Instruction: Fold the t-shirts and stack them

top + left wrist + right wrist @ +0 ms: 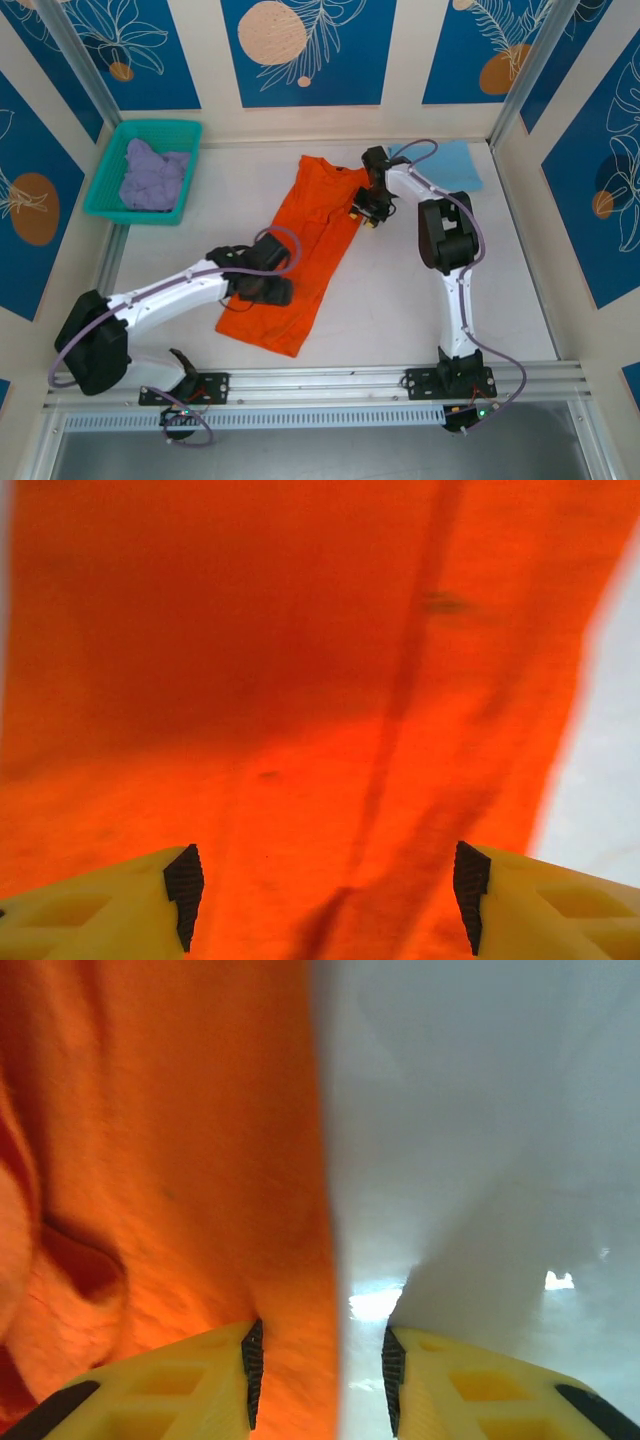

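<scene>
The bright orange t-shirt (310,225) lies in a long narrow strip, slanting across the middle of the white table (400,300). My left gripper (265,290) hovers low over its near end; in the left wrist view the jaws (325,900) are wide open above creased orange cloth (300,680). My right gripper (366,212) sits at the shirt's right edge near the collar end. There its jaws (320,1375) are partly apart and straddle the orange hem (180,1160), with bare table (480,1110) on the other side. A light blue t-shirt (445,160) lies flat at the back right. The lavender t-shirt (155,178) is crumpled.
A teal mesh basket (110,205) at the back left holds the lavender shirt. Patterned walls and metal posts close in the table on three sides. A metal rail (320,380) with both arm bases runs along the near edge.
</scene>
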Robot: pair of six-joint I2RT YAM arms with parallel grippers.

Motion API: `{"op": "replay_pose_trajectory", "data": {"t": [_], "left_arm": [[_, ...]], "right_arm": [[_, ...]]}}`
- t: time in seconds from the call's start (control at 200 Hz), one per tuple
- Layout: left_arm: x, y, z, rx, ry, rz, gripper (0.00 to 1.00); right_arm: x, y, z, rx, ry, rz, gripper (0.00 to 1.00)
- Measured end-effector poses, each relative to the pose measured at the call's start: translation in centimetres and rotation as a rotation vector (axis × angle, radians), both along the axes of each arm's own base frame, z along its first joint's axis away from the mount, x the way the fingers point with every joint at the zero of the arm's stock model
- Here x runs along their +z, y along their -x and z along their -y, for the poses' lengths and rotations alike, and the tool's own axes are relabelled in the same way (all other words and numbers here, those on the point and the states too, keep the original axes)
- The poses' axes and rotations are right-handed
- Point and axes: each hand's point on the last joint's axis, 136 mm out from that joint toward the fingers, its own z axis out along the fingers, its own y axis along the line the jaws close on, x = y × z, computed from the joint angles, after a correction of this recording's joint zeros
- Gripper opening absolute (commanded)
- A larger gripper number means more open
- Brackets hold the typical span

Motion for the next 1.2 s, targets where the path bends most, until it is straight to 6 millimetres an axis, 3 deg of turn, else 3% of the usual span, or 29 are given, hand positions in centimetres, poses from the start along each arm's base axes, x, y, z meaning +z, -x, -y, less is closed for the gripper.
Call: {"op": "replay_pose_trajectory", "data": {"t": [0.07, 0.23, 0.365, 0.545, 0.685, 0.92, 1.045, 1.14, 1.2], "left_arm": [[-0.8, 0.0, -2.6, 0.083, -0.013, -0.004, 0.7], [-3.0, 0.5, -6.2, 0.2, -0.033, -0.033, 0.7], [-5.4, 1.7, -8.4, 0.261, -0.064, -0.079, 0.7], [-6.9, 2.4, -8.9, 0.286, -0.054, -0.1, 0.67], [-7.2, 2.6, -8.8, 0.293, -0.04, -0.111, 0.67], [-7.3, 2.9, -8.2, 0.295, -0.057, -0.089, 0.67], [-7.1, 3.2, -6.5, 0.257, -0.05, -0.055, 0.67], [-6.7, 3.5, -4.4, 0.215, -0.019, -0.048, 0.67], [-6.5, 3.8, -3.2, 0.199, 0.016, -0.06, 0.67]], "right_arm": [[0.0, -0.5, -0.7, 0.007, 0.007, -0.02, 0.4], [0.0, -1.9, -2.6, 0.037, 0.009, -0.034, 0.41], [0.3, -4.2, -6.5, 0.106, -0.037, 0.038, 0.44], [0.7, -6.4, -11.0, 0.177, -0.144, 0.139, 0.47], [0.9, -7.3, -12.3, 0.21, -0.2, 0.187, 0.52], [1.4, -8.5, -11.9, 0.231, -0.228, 0.229, 0.57], [1.7, -8.2, -9.8, 0.212, -0.205, 0.219, 0.66], [2.1, -5.0, -6.6, 0.185, -0.151, 0.167, 0.66], [3.4, -2.7, -4.7, 0.163, -0.131, 0.159, 0.66]]}}
